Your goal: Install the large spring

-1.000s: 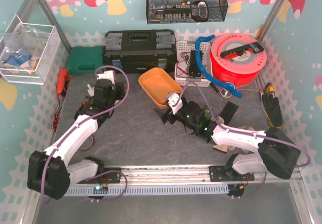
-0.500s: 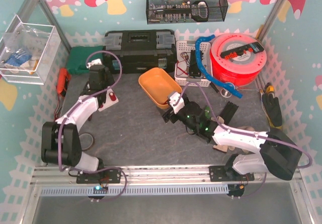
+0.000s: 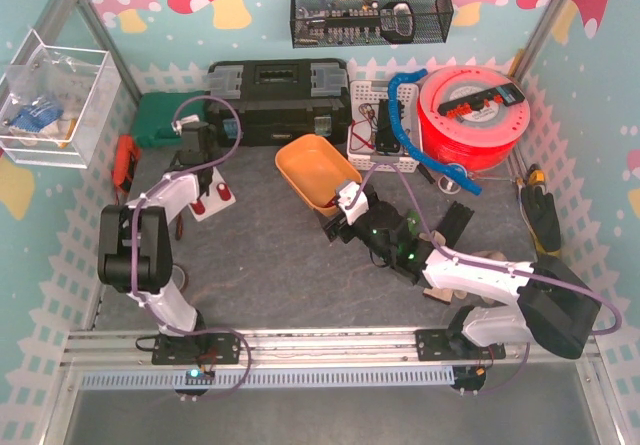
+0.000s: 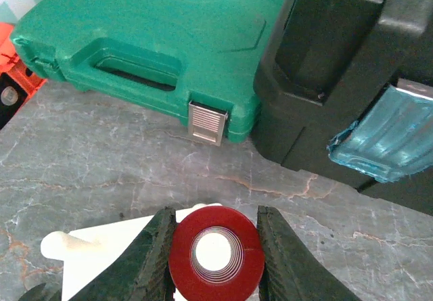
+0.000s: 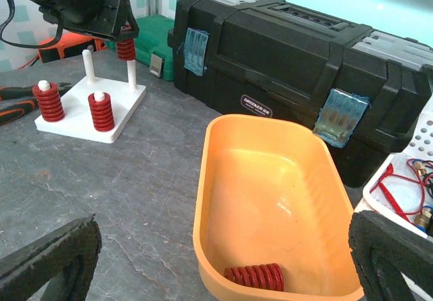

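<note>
Spring clamped in left tool, right tool open

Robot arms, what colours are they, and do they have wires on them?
Both the left arm and right arm have white shells with chunky black joints. A purple cable loops along each one, and small green lights glow on the right arm. The left end effector has two grainy dark fingers; the right end effector has rough, grainy black ones.
</note>
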Tool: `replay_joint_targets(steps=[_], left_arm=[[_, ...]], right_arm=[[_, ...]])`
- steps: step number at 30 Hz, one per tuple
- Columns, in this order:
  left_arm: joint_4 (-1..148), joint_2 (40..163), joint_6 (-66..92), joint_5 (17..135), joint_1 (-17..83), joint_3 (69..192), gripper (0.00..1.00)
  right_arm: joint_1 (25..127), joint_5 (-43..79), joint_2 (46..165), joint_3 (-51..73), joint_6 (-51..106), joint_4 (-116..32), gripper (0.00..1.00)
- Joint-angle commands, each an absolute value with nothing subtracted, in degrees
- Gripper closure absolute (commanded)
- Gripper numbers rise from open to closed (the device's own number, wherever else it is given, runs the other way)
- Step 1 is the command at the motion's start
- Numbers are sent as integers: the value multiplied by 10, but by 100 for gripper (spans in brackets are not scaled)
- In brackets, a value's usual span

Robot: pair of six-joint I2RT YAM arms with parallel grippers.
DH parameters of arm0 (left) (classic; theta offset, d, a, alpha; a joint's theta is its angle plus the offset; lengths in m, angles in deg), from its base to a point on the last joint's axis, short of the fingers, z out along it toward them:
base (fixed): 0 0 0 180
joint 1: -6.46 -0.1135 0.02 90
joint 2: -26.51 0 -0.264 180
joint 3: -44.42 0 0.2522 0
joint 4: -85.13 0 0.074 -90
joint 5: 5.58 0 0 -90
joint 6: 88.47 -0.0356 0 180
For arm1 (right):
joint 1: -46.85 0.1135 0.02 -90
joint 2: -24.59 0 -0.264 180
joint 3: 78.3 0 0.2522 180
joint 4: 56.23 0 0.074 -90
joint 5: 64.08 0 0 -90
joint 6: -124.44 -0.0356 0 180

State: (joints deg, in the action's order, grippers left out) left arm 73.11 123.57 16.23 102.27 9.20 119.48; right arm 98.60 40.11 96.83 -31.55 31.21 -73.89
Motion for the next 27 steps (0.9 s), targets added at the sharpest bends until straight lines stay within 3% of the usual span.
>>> replay_joint_targets(steps=[1,27], left_arm=[[757,1254,158,1022,83,1231,100],[753,1326,149,996,61,1262,98]], right_arm=[[987,413,962,-321,320,-748,1],[987,411,969,-318,332,-742,1]])
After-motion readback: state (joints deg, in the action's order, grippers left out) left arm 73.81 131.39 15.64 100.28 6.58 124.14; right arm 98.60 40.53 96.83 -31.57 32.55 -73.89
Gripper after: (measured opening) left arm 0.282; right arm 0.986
